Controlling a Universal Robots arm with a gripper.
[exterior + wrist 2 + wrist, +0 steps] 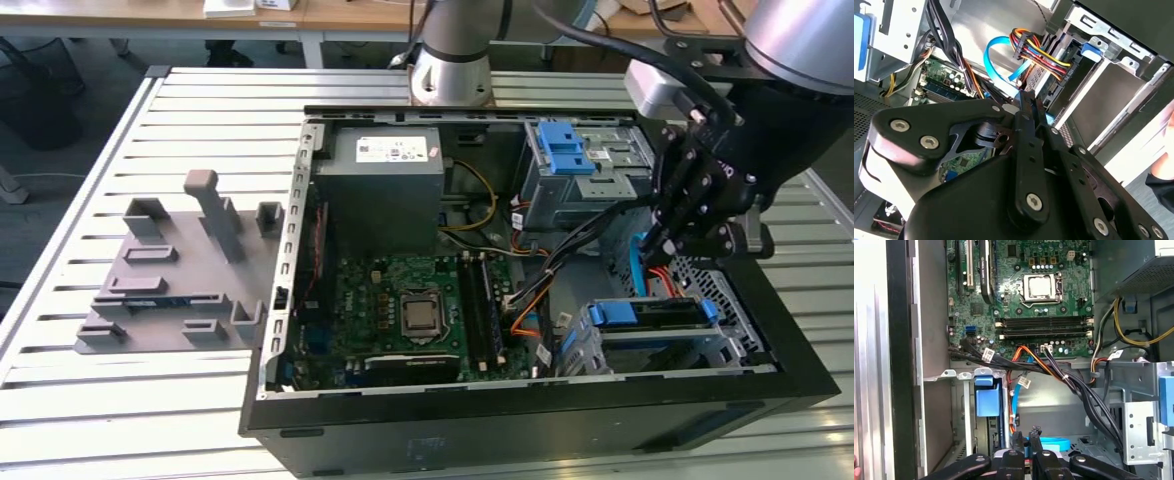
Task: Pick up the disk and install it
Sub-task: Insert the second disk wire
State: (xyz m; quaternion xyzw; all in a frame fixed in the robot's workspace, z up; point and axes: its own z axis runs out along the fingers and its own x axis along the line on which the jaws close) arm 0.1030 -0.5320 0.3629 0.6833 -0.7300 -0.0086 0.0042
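The disk [650,314] sits in the lower drive cage of the open computer case, at the exterior view's right, and its blue plastic rail faces up. In the first wrist view that blue rail of the disk [987,397] stands in the cage slot. My gripper [655,264] hangs just above and behind the cage, apart from the disk. Its fingertips [1017,436] are drawn close together with most likely the plug of a light blue data cable held between them. The light blue data cable [1051,444] curls right behind the gripper [1026,436]. In the second wrist view the gripper [1026,98] points toward the cage and a bundle of coloured wires [1036,52].
The motherboard [414,310] fills the case floor, and the grey power-supply box [387,185] lies behind it. A second cage with a blue caddy [567,150] is at the back. Black cables [1074,385] cross near the gripper. A grey plastic stand [180,275] rests on the slatted table.
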